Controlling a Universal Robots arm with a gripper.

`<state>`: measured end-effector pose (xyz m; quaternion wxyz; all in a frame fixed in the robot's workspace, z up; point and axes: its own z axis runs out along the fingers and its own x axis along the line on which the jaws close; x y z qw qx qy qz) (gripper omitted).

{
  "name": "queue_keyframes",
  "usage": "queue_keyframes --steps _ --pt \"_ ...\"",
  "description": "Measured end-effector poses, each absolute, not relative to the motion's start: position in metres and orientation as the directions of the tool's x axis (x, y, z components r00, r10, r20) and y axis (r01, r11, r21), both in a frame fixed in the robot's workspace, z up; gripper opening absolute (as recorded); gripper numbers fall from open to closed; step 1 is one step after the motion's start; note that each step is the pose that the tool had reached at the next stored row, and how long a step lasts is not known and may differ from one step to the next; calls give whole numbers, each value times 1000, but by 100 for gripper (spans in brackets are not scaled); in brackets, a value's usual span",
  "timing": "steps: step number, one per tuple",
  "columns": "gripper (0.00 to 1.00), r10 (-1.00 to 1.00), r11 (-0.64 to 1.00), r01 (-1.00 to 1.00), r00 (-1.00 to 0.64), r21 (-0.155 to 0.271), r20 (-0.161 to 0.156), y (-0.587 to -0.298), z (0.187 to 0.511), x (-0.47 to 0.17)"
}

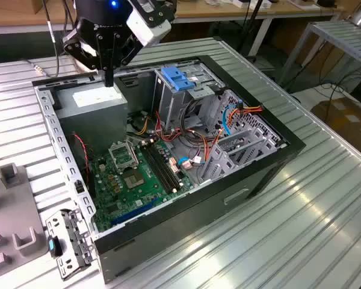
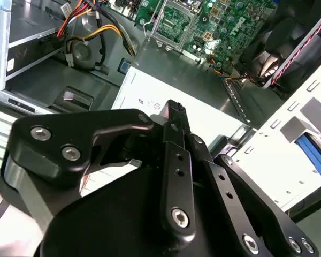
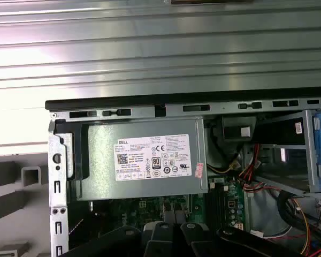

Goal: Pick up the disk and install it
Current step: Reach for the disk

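A robot arm's black end effector [image 1: 108,83] is hovering point-down just above the large grey metal power-supply box [image 1: 99,102], which is sitting in the far corner, on the exterior view's left, of an open black desktop computer case [image 1: 240,186]. In the second wrist view the end effector [image 2: 174,110] is showing its fingers drawn narrow and pressed together, with nothing between them.

The silver-grey hard disk [image 1: 177,78], topped by its blue plastic carrier, is standing at the upper end of the grey metal drive cage [image 1: 168,102]. It is at the exterior view's right of the end effector, near it but clearly apart, and is not being gripped.

In the first wrist view the white rectangular label [image 3: 152,158] on the power-supply box [image 3: 142,128] is showing rows of small black print and symbols.

Inside the case a green circuit board [image 1: 132,174] is lying flat, with red and orange cables [image 1: 198,141] looping over it toward the cage.

The case is lying on its side on a ribbed silver aluminium worktop [image 1: 301,229]. A flat grey fixture plate with raised blocks [image 1: 12,211] and a loose perforated metal bracket [image 1: 69,241] are lying near the case at the exterior view's left. Wooden benches [image 1: 228,9] are lining the far side of the room.
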<state>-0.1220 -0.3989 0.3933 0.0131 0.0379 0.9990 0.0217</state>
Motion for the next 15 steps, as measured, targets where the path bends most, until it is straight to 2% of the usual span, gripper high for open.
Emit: queue_keyframes --steps 15 --pt "11 76 996 75 -997 44 -24 -399 393 -131"
